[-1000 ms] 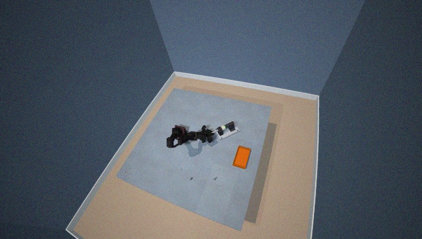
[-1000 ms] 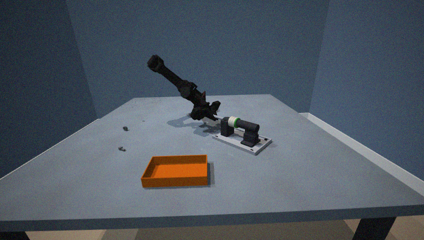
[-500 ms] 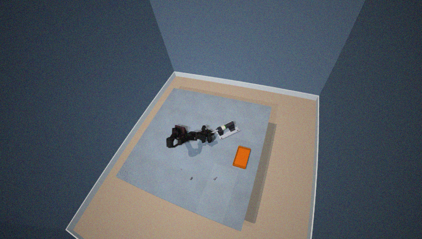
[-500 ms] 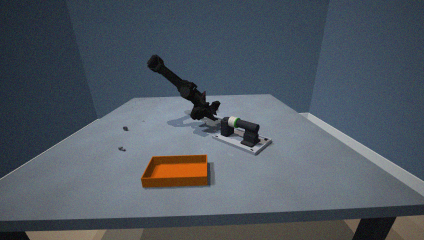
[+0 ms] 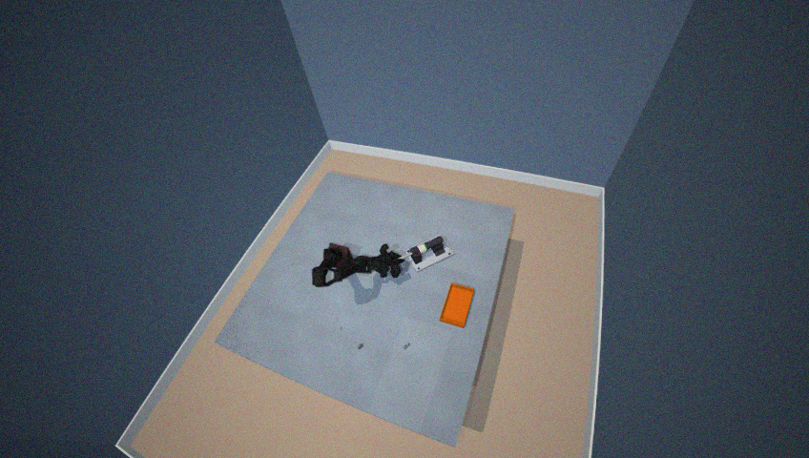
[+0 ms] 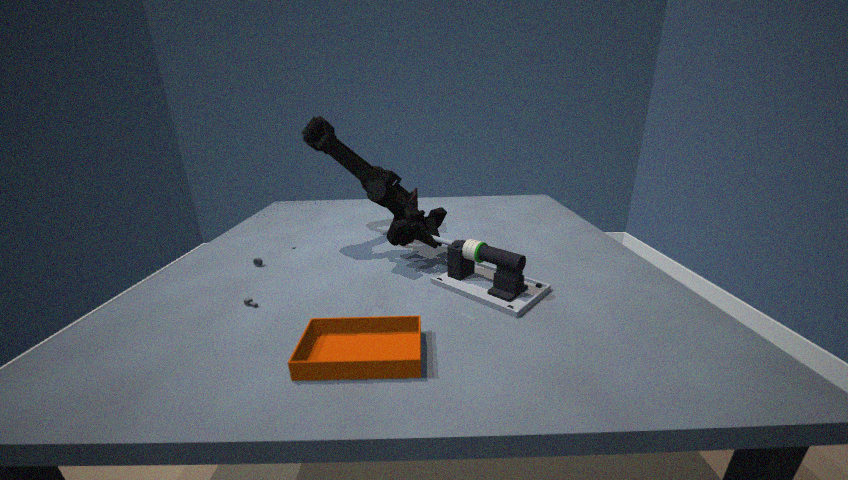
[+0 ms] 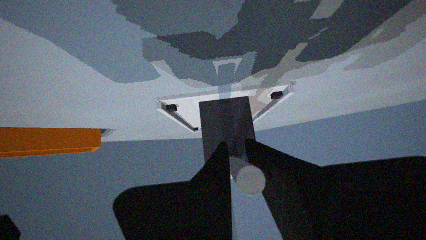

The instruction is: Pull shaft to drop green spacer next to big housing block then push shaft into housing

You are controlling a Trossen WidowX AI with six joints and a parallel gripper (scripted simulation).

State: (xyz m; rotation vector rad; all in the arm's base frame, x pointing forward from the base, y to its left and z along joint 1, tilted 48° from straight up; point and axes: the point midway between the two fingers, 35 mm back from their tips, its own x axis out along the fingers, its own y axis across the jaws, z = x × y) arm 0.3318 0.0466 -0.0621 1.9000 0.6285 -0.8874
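Between the near post (image 5: 417,258) (image 6: 460,261) (image 7: 227,122) and the big housing block (image 5: 433,243) (image 6: 503,258), the green spacer (image 5: 426,246) (image 6: 478,249) remains up — my pincer (image 5: 402,258) (image 6: 439,242) (image 7: 235,145) grips the shaft (image 5: 404,256) (image 6: 443,240) (image 7: 250,180); drop, push-in and release remain.

End effector (image 5: 402,259) (image 6: 439,240) (image 7: 235,145) clamped on shaft, arm slanting down.
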